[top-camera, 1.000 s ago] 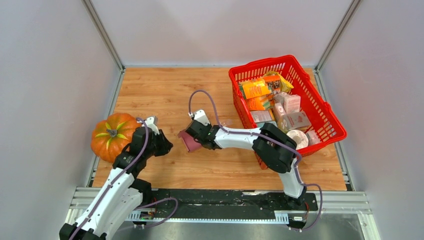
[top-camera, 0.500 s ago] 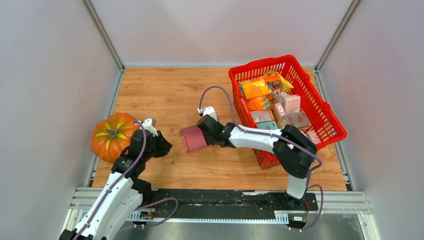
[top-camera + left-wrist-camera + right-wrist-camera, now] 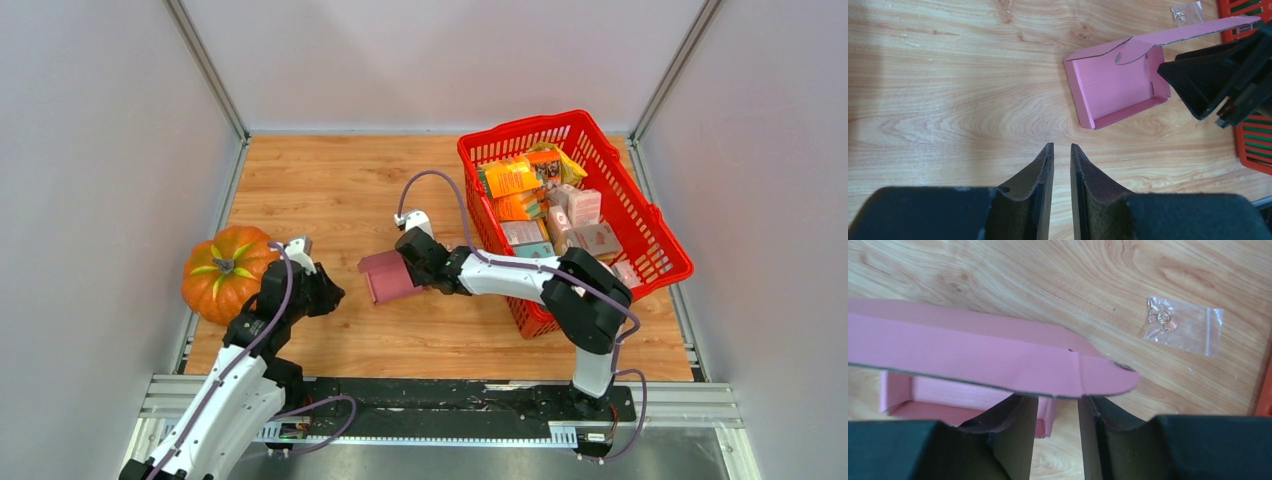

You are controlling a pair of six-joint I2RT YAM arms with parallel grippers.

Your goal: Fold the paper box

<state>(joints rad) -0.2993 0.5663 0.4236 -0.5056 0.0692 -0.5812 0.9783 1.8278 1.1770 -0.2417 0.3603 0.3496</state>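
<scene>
On the table (image 3: 948, 75), open paper box (image 3: 1115, 92) just beside the right hand (image 3: 1058, 405)

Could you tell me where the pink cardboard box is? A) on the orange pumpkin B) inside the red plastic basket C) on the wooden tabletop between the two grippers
C: the pink cardboard box rests on the wooden tabletop, the left gripper on one side, the right gripper on the other.
</scene>
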